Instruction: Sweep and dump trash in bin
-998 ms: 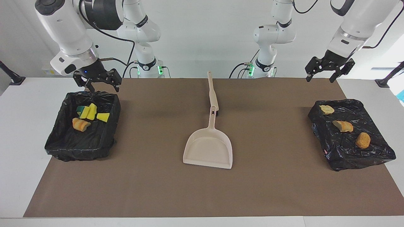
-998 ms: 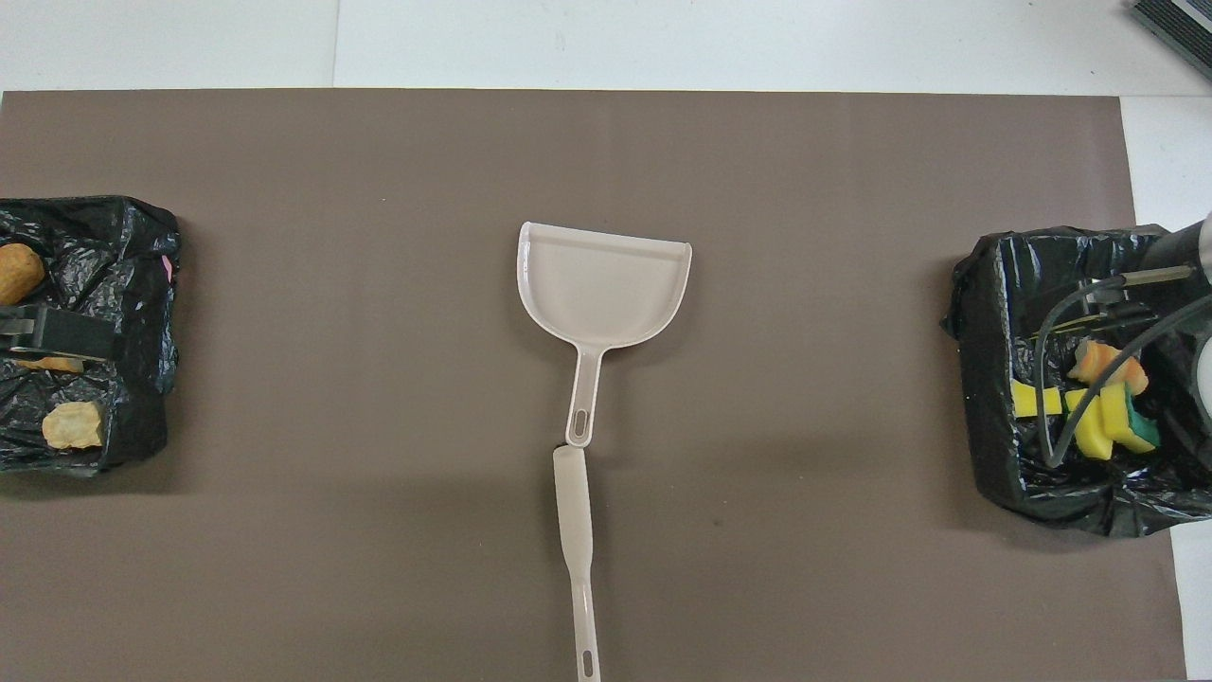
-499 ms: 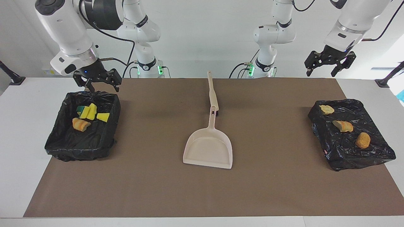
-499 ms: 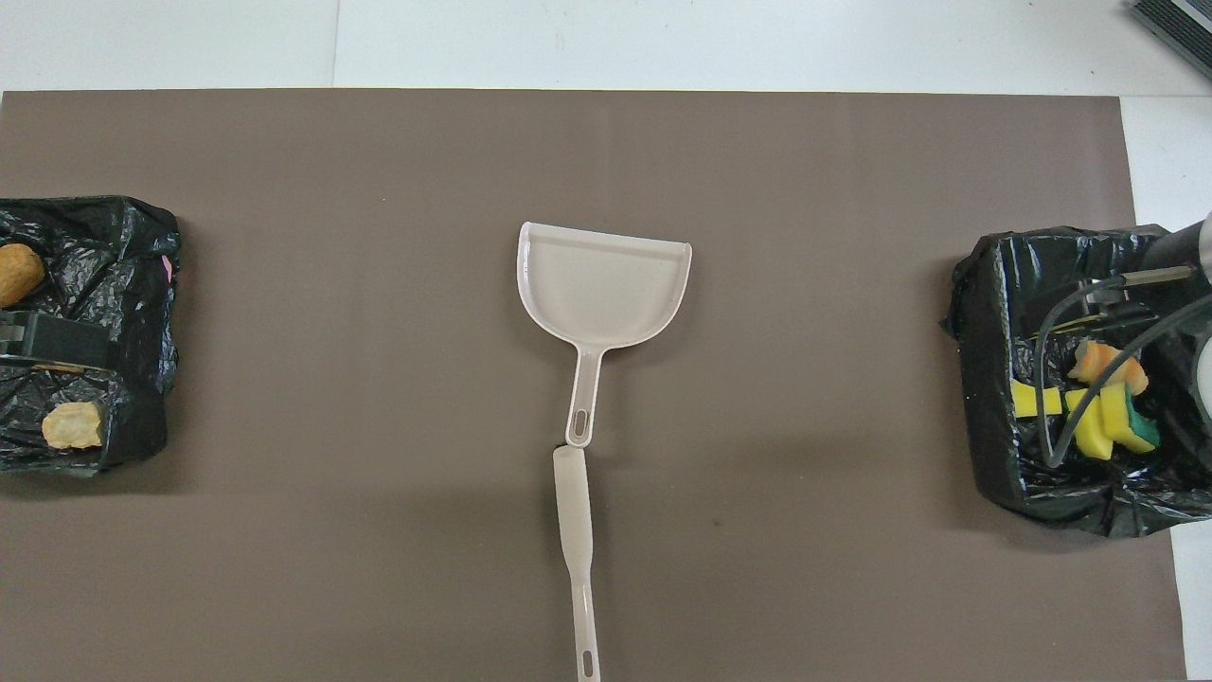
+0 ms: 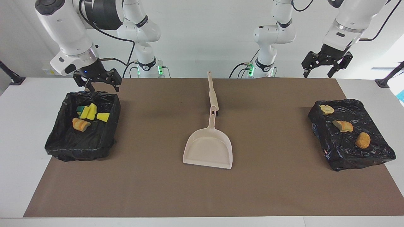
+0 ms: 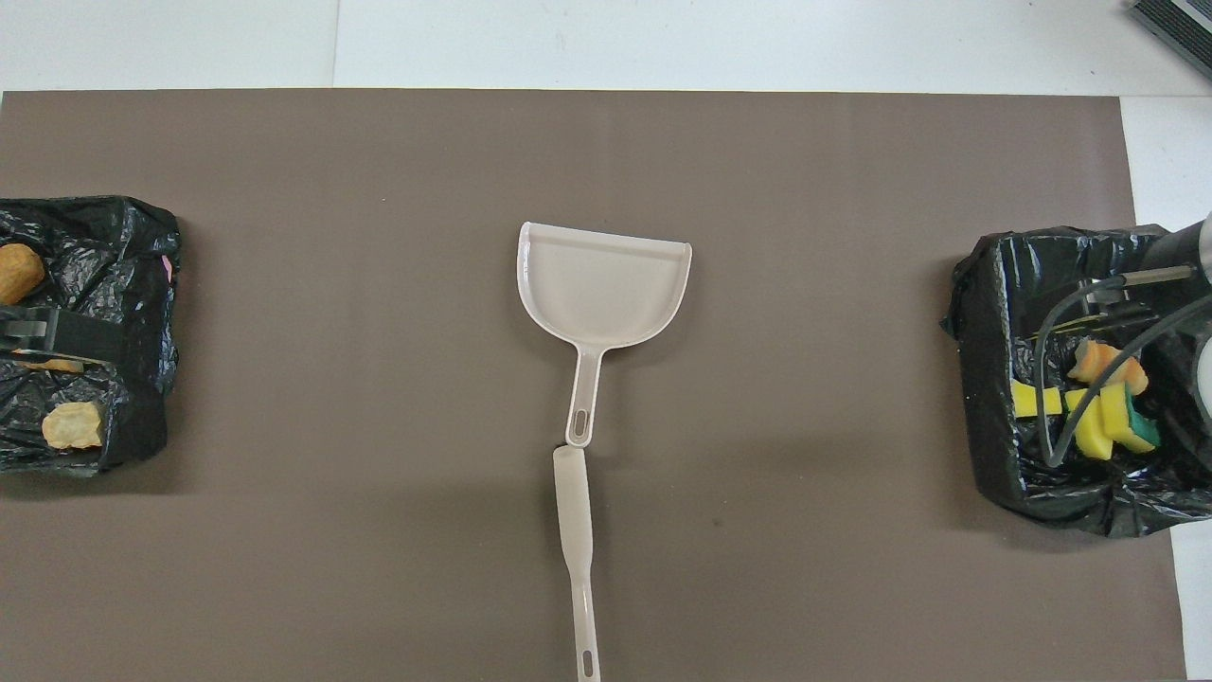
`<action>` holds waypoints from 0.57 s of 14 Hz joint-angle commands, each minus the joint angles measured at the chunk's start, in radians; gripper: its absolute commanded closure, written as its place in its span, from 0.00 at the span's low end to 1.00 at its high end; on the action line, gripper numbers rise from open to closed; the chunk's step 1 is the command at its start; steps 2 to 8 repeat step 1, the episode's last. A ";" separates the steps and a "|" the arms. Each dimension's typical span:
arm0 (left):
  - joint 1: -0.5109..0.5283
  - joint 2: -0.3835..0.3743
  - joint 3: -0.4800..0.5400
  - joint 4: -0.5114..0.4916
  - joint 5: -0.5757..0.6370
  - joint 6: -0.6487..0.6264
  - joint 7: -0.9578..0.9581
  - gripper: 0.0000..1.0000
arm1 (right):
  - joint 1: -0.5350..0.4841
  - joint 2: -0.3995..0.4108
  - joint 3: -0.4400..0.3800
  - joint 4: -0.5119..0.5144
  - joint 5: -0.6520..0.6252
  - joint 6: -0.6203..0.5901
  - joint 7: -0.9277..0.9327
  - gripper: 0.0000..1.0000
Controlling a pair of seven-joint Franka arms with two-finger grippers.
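Trash [image 5: 86, 116] in bin [image 5: 63, 145], left hand [image 5: 325, 64] risen higher, empty

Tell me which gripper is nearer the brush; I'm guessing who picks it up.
Neither clearly. The brush lies mid-table; the left gripper hangs raised at its own end, the right gripper over its bin's edge.

White table [image 5: 19, 132] carries brown mat [image 5: 157, 189], apparently under dustpan [image 5: 209, 148], brush [image 5: 213, 93].

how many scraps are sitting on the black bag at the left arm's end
3: a pale yellow lump nearest the robots, a tan piece in the middle, an orange lump farthest out.
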 commanded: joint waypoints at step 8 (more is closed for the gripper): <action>-0.001 -0.001 0.006 -0.001 -0.017 0.023 -0.012 0.00 | -0.009 -0.004 0.000 -0.001 0.014 0.013 0.012 0.00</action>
